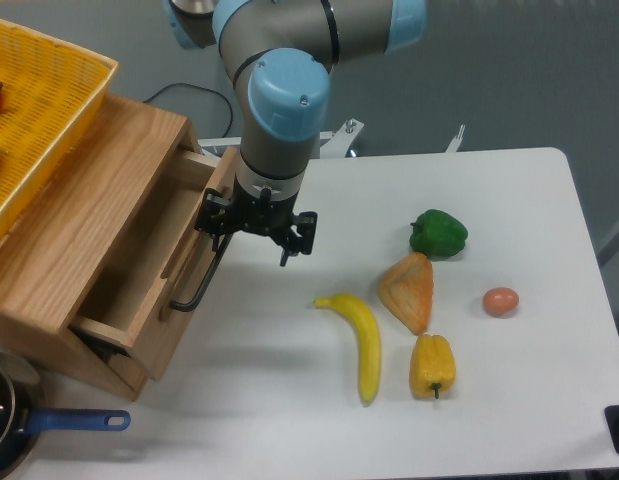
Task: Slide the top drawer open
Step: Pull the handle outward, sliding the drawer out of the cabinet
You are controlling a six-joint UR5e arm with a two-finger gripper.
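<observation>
One arm, one claw, and a wooden cabinet [69, 240] parked at 9 o'clock on the white table [509, 200]. The top drawer [139, 275] is pulled out a good way, its inside visible from above, and its front panel with the long black handle [201, 280] sticks out toward the middle of the table.

The gripper [257, 228] hangs right over the upper end of that handle, roughly 10 o'clock from table centre. Its fingers look spread a bit, one on the drawer side and one on the table side, but the black parts blur together with the black bar, so I honestly can't tell if it's clamped on the handle or just sitting loose around it.

Other stuff:
- yellow basket [49, 110] on top of the cabinet, way up at 10 o'clock, something red and something pale peeking in at the picture edge
- banana [361, 335] just past centre toward 6
- orange wedge-shaped thing [409, 290], maybe bread, just beside the banana at about 3
- green pepper [438, 233] above the wedge, around 2 o'clock
- yellow pepper [432, 365] below the wedge, around 5
- egg [501, 301] on its own out at 3 o'clock, apart from the rest
- pan [4, 425] with a blue grip [79, 421] down at 8 o'clock, half cut off by the frame
</observation>
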